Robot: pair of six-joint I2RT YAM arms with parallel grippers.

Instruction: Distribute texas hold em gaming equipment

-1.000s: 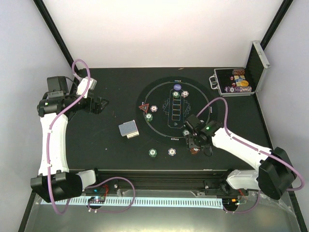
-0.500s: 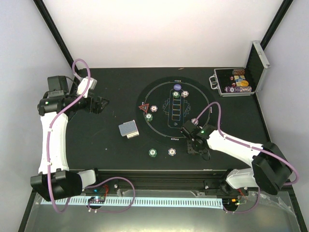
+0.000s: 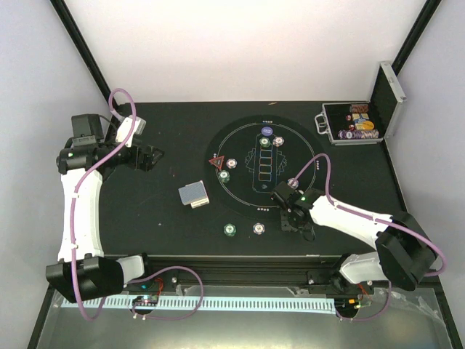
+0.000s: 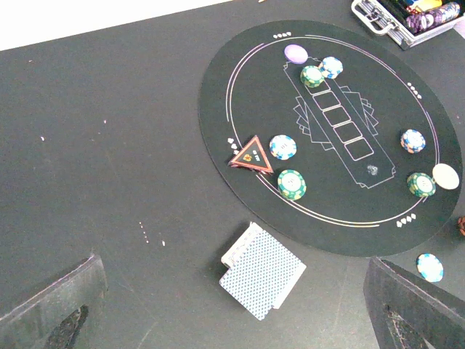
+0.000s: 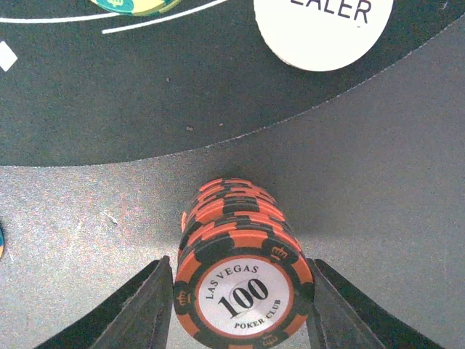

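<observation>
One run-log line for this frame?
left gripper: open, holding nothing | right gripper: straddles orange chip stack just off mat, grip unconfirmed

The chip stack (image 5: 243, 280) was orange with black edge segments and a white centre printed in black. The dealer disc (image 5: 323, 29) was white. The card deck (image 4: 263, 270) showed grey-blue cross-hatched backs. The triangle (image 4: 253, 156) was red.

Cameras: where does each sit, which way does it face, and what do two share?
Top external: above, behind the bases, facing down on the table; left arm, right arm show.
Left wrist: raised at left, facing the round mat; own open fingers at bottom corners.
Right wrist: low, facing down at the orange chip stack between its fingers.
Shared: card deck, in the first two.
</observation>
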